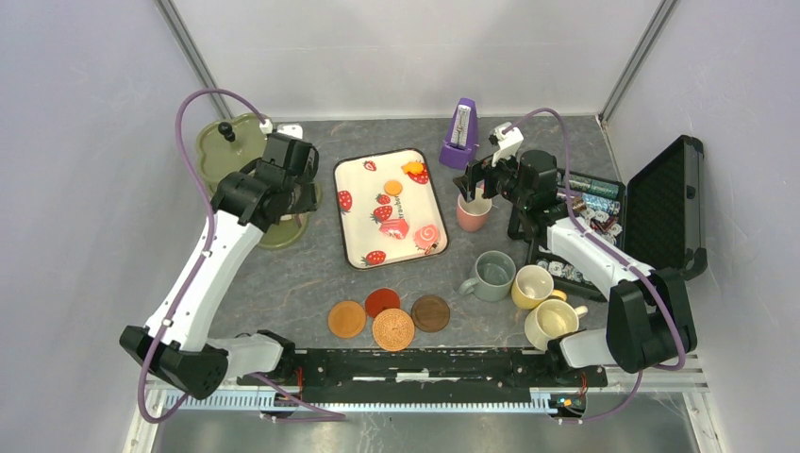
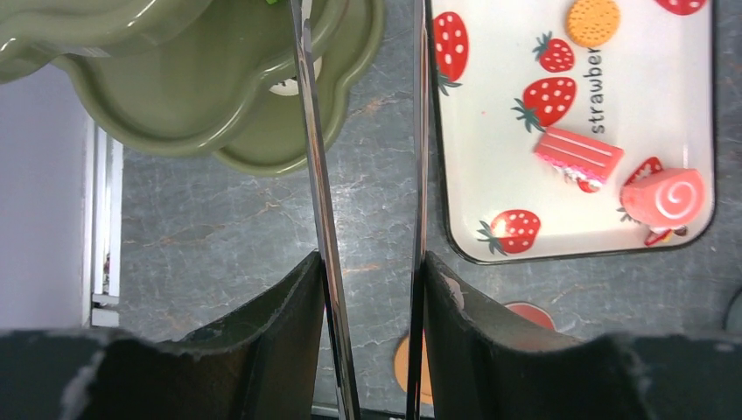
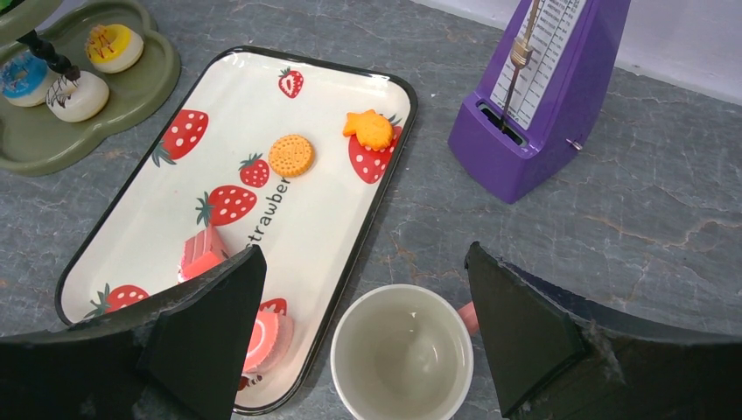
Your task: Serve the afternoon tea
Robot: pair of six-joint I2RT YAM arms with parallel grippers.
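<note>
Four mugs toward the right of the overhead frame: pink mug (image 1: pixel 474 215) alone at upper centre-right, then grey-green mug (image 1: pixel 491 276), yellow mug (image 1: pixel 533 286) and cream mug (image 1: pixel 552 323) clustered at lower right. Directly over the pink mug, right gripper (image 3: pixel 365 254), spread wide, one finger on each side of the rim, gripping nothing. At upper left, left gripper (image 2: pixel 372 262) clamped on thin metal tongs (image 2: pixel 315 175), blades fanning up past the olive-green stand (image 1: pixel 231 142) and the left rim of the strawberry tray (image 1: pixel 354 189). Three small doughnuts (image 3: pixel 77 94) on the stand's lower tier. Four pastries (image 1: pixel 393 227) on the tray at centre: round biscuit, orange star, pink slice, pink swirl. Four round coasters (image 1: pixel 393 329) bunched at bottom centre, below the tray. Purple metronome (image 1: pixel 460 132) at top centre; black case (image 1: pixel 675 203) open at far right.
</note>
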